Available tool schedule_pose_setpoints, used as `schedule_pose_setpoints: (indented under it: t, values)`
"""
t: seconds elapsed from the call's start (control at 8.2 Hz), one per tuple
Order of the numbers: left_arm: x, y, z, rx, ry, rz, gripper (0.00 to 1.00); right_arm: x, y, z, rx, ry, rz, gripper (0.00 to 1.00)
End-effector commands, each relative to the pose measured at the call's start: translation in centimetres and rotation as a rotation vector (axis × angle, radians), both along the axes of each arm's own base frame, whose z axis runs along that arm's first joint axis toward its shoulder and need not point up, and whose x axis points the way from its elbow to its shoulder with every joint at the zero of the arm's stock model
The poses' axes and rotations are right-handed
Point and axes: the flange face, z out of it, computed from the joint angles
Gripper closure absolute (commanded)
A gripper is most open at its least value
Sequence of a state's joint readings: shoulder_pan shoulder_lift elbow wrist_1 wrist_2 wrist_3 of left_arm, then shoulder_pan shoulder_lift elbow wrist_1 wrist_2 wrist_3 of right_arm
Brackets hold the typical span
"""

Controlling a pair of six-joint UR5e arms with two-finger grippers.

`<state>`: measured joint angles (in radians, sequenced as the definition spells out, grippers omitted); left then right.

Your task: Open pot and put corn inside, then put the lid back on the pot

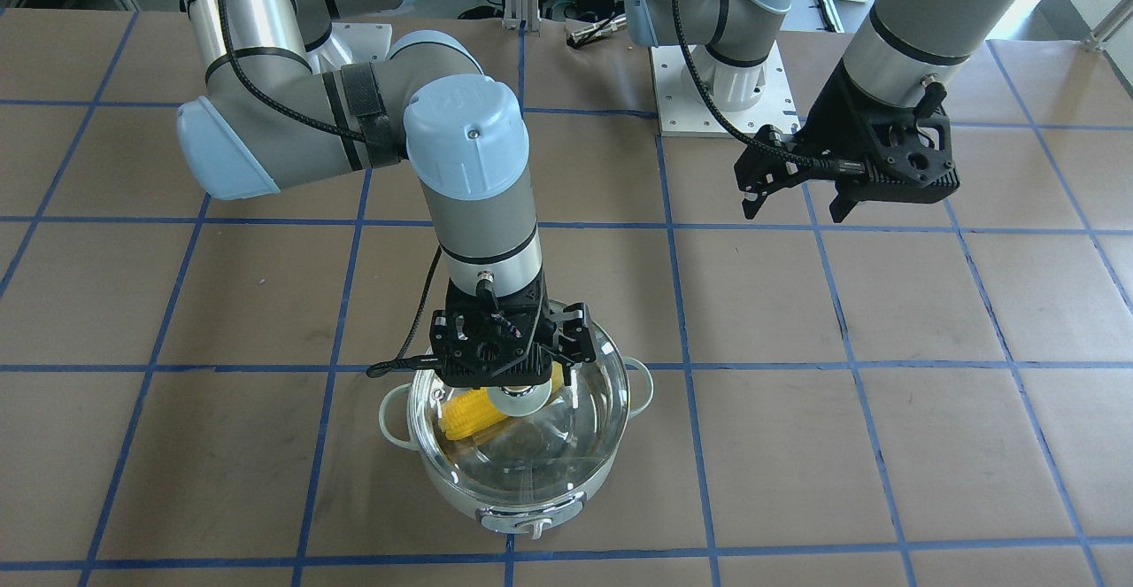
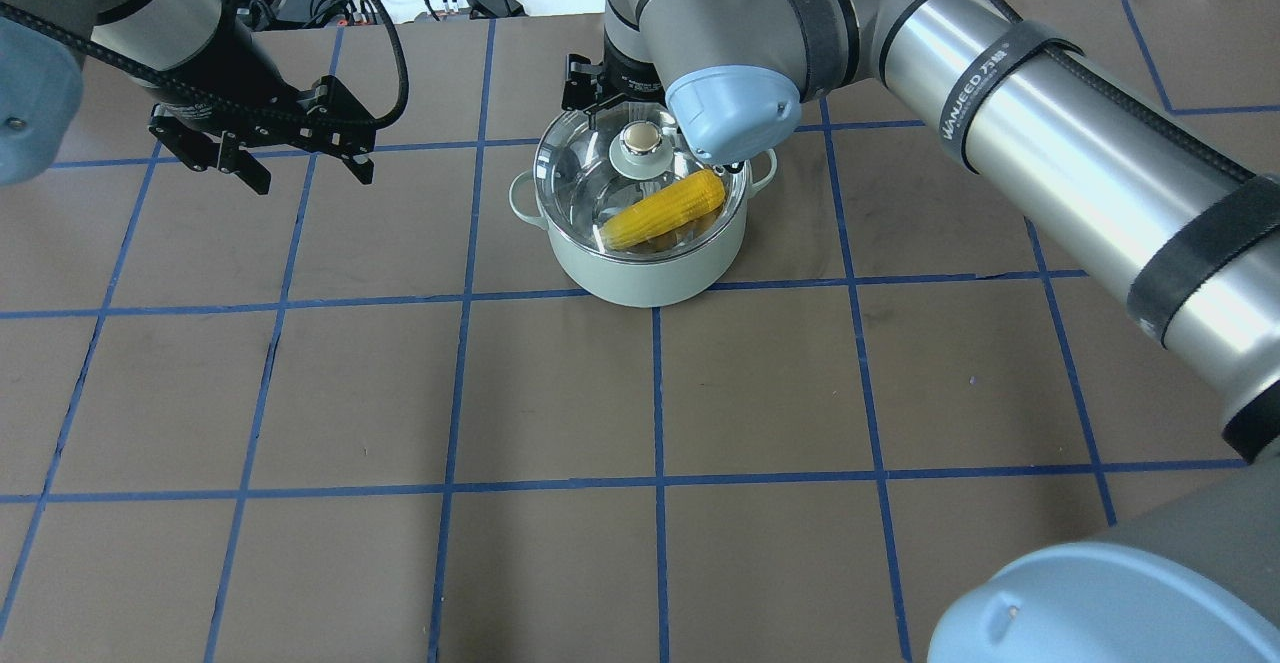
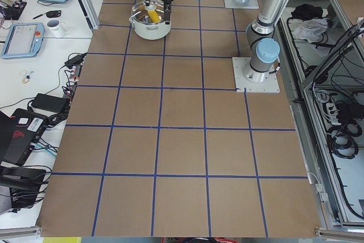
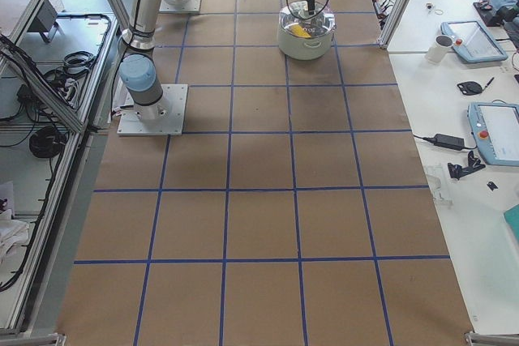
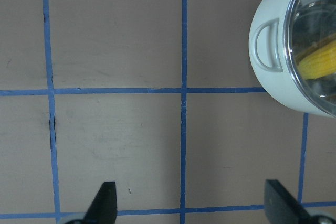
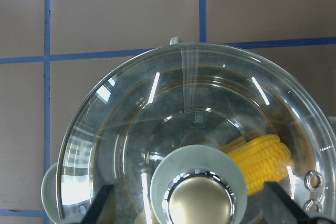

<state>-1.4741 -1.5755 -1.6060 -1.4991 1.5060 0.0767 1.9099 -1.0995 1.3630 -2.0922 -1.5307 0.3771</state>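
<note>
The pale mint-green pot stands on the table with its control knob toward the operators' side. The yellow corn lies inside it and shows through the glass. The clear glass lid rests on the pot's rim, its beige-gold knob at the centre. My right gripper is open right over the lid, a finger on each side of the knob and apart from it. My left gripper is open and empty, above bare table well to the pot's left.
The table is brown paper with a blue tape grid. The right arm's wrist hangs over the pot's far side. Both arm bases stand at the robot's edge. Desks with tablets flank the far side.
</note>
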Motion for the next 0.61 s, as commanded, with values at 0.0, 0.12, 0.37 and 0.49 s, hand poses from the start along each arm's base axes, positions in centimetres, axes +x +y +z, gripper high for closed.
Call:
schedule_pose_setpoints:
  t: [0.0, 0.12, 0.37, 0.49]
  values:
    - [0.0, 0.0, 0.1, -0.002, -0.001, 0.0, 0.0, 0.0, -0.1, -1.3, 0.019, 0.008, -0.004, 0.12]
    - [0.0, 0.1, 0.0, 0.001, -0.002, 0.0, 0.0, 0.1, -0.3, -1.8, 0.023, 0.01, -0.006, 0.21]
    - [0.0, -0.4, -0.7, 0.014, -0.007, 0.003, 0.0, 0.1, -0.4, -2.2, 0.027, 0.018, -0.007, 0.53]
    - [0.6, -0.7, -1.1, 0.019, -0.058, 0.001, 0.0, 0.0, -0.4, -1.9, 0.023, 0.019, -0.006, 0.68]
